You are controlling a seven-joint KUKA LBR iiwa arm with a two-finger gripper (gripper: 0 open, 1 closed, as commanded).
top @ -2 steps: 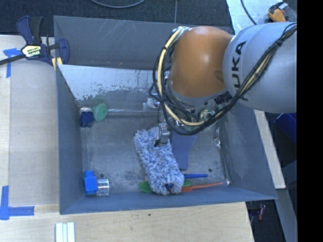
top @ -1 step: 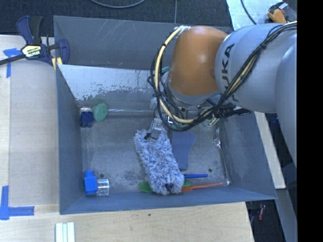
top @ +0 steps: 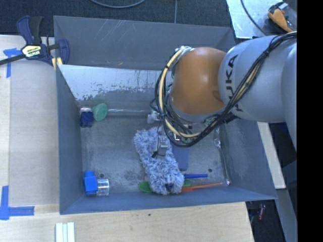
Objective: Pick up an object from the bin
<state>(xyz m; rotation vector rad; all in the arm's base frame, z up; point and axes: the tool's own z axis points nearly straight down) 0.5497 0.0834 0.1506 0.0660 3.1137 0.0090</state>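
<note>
Your gripper [top: 162, 146] hangs low under the orange wrist cover [top: 194, 80], right down at the shaggy blue-and-white cloth [top: 157, 171] in the middle of the bin [top: 68, 150]. I can't tell how wide it stands or whether it has any of the pile, because wrist and cables hide that. From the gripper, the cloth runs left and on toward the near wall. Watch out: it's soft and loose, so a shallow bite may catch only a few tufts and slip off on the lift. Its near end lies against the blue pen [top: 198, 176] and the orange one [top: 204, 185], which could drag along. The blue-capped bottle [top: 96, 184] near left and the green disc [top: 101, 111] far left sit well apart.
</note>
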